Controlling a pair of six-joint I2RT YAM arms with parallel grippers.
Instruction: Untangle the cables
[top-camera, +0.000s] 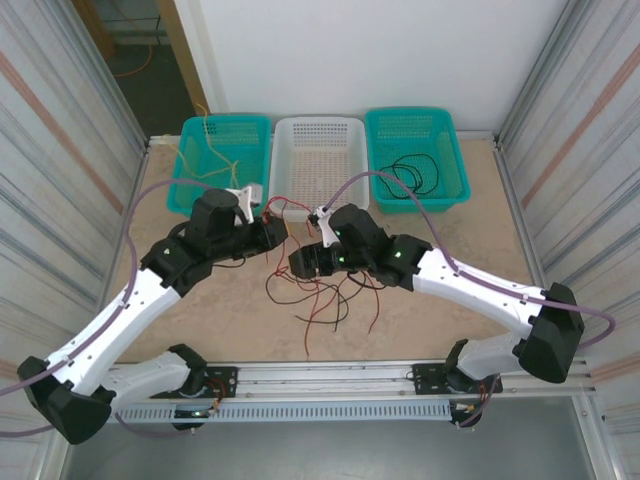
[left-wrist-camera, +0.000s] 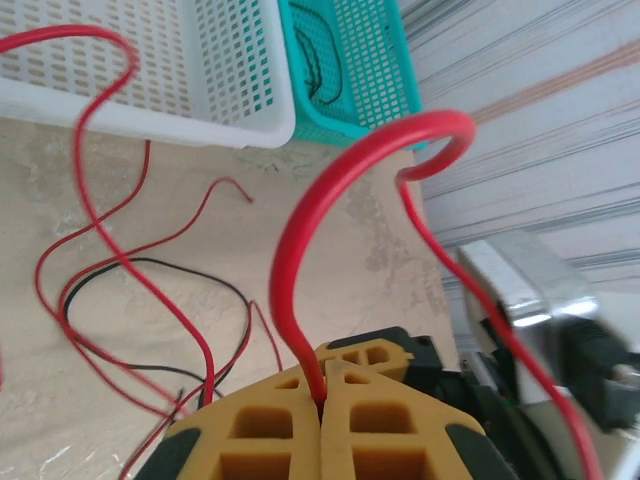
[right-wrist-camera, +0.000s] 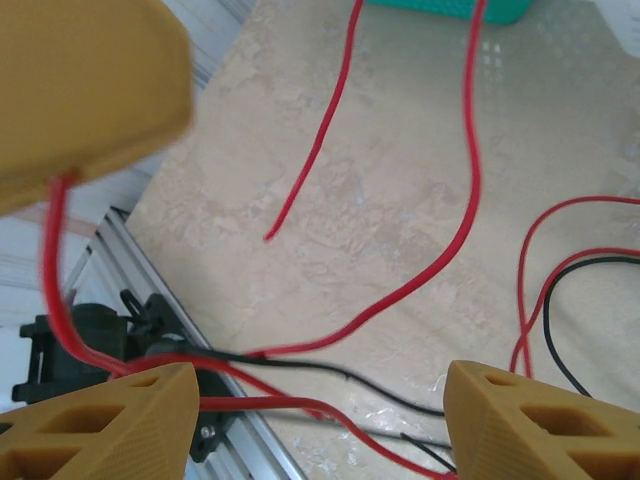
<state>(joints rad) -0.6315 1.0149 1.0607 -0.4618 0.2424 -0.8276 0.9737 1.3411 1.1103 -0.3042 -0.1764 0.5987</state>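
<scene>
Your left hand (left-wrist-camera: 325, 385) is clenched on one thin red cable (left-wrist-camera: 290, 250); it arches up out of the yellow pads, then drops away to the right. Your right hand (right-wrist-camera: 320, 385) is released, jaws wide and gripping nothing, with loose strands crossing low between the pads on the beige stone-patterned surface (right-wrist-camera: 380, 200)

The tangle of thin red and black cables (top-camera: 322, 290) lies mid-surface, just near of both hands and near of the white perforated plastic basket (top-camera: 318, 120). The teal plastic basket at far right (top-camera: 440, 200) holds black cables; the teal plastic basket at far left (top-camera: 225, 120) holds pale yellow ones

Step, as I read it: you have one red strand singled out and raised, not yet free of the heap

Next move, my judgement: take the same red strand lower down with the free hand, or pin the thin black cable (right-wrist-camera: 330, 368) that crosses it, then draw the two apart slowly. Expect neighbouring strands to drag along if you pull fast
</scene>
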